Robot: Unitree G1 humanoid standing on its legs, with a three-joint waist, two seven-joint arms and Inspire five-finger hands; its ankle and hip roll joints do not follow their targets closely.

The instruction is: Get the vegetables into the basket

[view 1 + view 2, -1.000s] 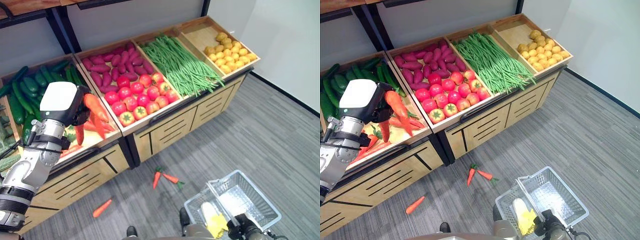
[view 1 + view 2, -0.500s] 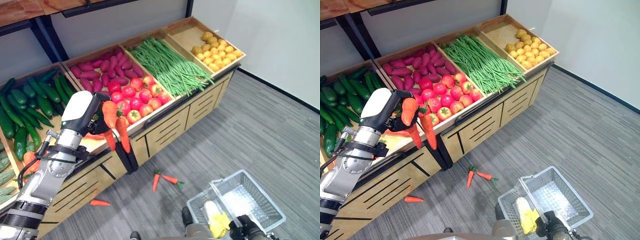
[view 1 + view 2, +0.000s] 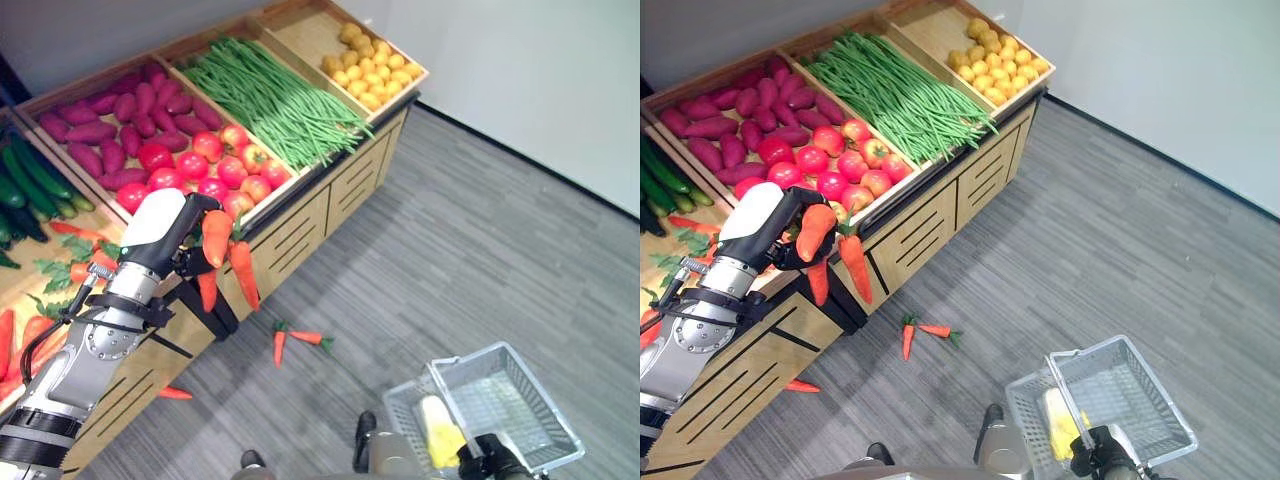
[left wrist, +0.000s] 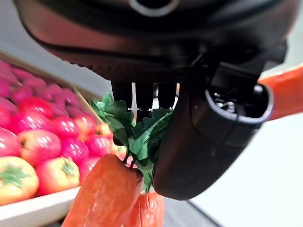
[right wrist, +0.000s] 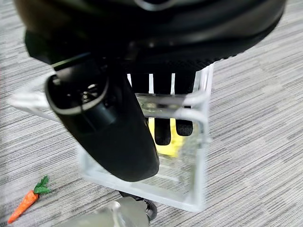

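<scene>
My left hand [image 3: 160, 222] is shut on the leafy tops of a bunch of orange carrots [image 3: 240, 270], which hang in the air just past the front edge of the wooden display stand [image 3: 300, 215]. The left wrist view shows the green leaves pinched between thumb [image 4: 208, 127] and fingers, with the carrots [image 4: 106, 194] dangling below. A wire basket [image 3: 1161, 388] sits low at the right and holds a white-and-yellow cabbage. My right hand [image 3: 485, 462] grips the basket's handle [image 5: 201, 123], fingers curled over the wire.
Two carrots [image 3: 290, 340] lie on the grey floor before the stand, and another [image 3: 175, 393] lies near its base. The stand's bins hold tomatoes [image 3: 205, 165], sweet potatoes [image 3: 110, 120], green beans [image 3: 265, 95], yellow produce [image 3: 370, 70], cucumbers and more carrots [image 3: 30, 330].
My left hand has carried the carrots from over the carrot bin out past the stand's front edge. The view has swung right. The right hand keeps the basket.
</scene>
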